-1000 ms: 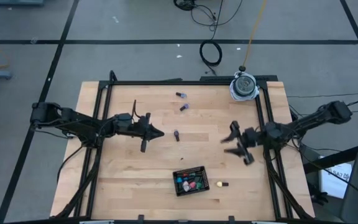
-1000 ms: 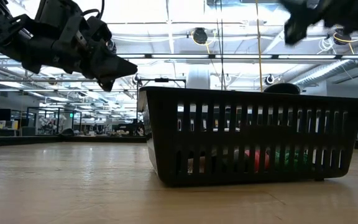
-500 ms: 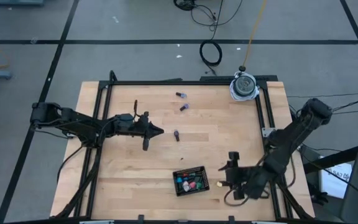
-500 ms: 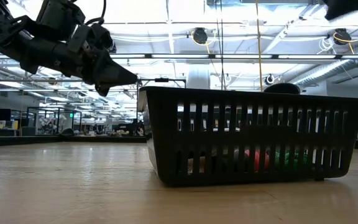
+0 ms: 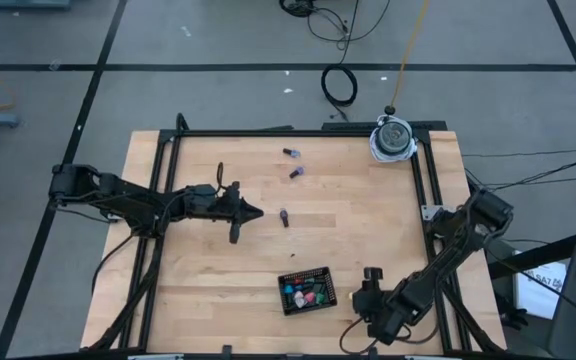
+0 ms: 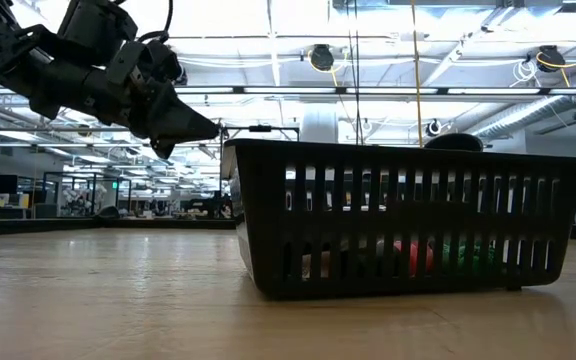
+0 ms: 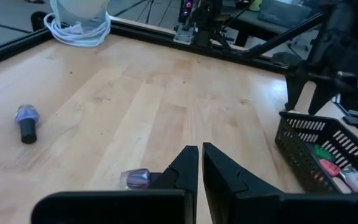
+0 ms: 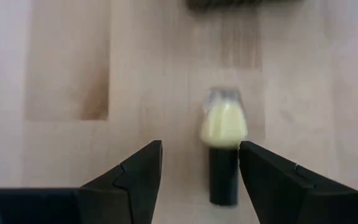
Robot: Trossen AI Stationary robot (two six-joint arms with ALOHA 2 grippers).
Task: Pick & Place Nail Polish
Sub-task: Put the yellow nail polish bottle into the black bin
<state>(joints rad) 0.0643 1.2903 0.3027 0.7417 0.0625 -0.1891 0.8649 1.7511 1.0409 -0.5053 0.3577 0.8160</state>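
Yellow bottle is your target: it lies on its side on the tabletop, just ahead of the right pincer, a little off-centre toward one finger. Its long axis runs along the pincer's reach, dark cap nearest the fingers, so the spread fingers straddle it across its width. You have the right pincer near the tabletop's front edge, close beside the black basket, fingers wide apart, pinching nothing.

Left pincer is pressed together and empty, up over mid-tabletop, with a purple bottle just beyond its tip; it is the nearer arm for that one.

Count, loose on the tabletop: one yellow bottle, three purple-toned bottles — the one by the left pincer and two further back. Basket: one, with several bottles inside; exact number unreadable.
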